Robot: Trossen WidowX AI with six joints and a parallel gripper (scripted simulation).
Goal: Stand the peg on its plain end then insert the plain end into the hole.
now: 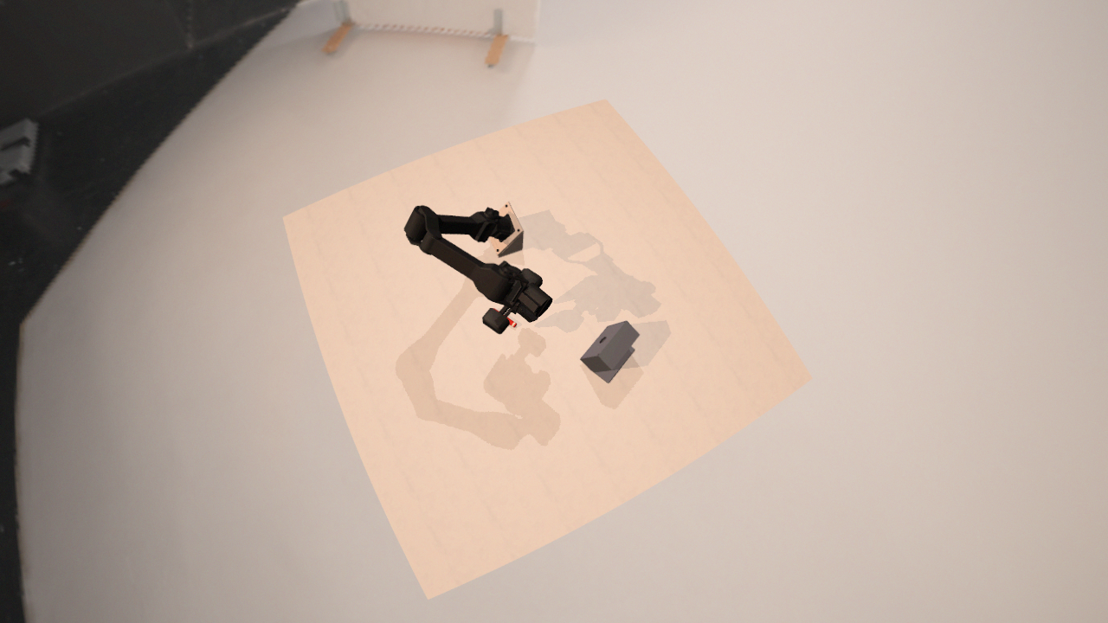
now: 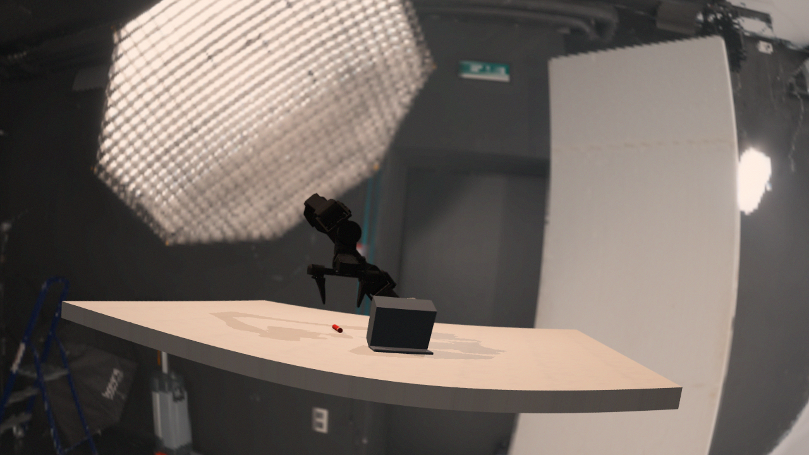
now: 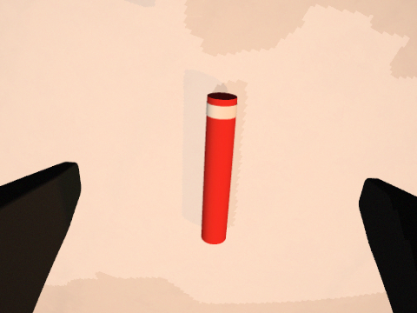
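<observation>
Red white-banded peg [image 1: 512, 323] [image 2: 337, 328] [image 3: 218, 169] lying flat, well inside the table's [image 1: 642, 449] [image 2: 509, 364] [image 3: 304, 109] edges, mostly hidden from above by the gripper [image 1: 517, 304] [image 2: 341, 305] [image 3: 224, 186], fingers wide open, holding nothing. Sloped-panel block [image 1: 612, 348] [image 2: 401, 328] sits towards the top view's right corner; hole [image 1: 602, 340] tiny there, out of sight in exterior.

Peg [image 1: 512, 324] mostly hidden beneath the arm [image 1: 457, 257] from above; fingers cut off in wrist view.

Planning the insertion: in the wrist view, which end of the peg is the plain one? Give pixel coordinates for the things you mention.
The lower end [image 3: 214, 237] of the red peg [image 2: 336, 327] [image 3: 218, 174]; the white band [image 3: 221, 111] sits near the upper end [image 3: 221, 96].
</observation>
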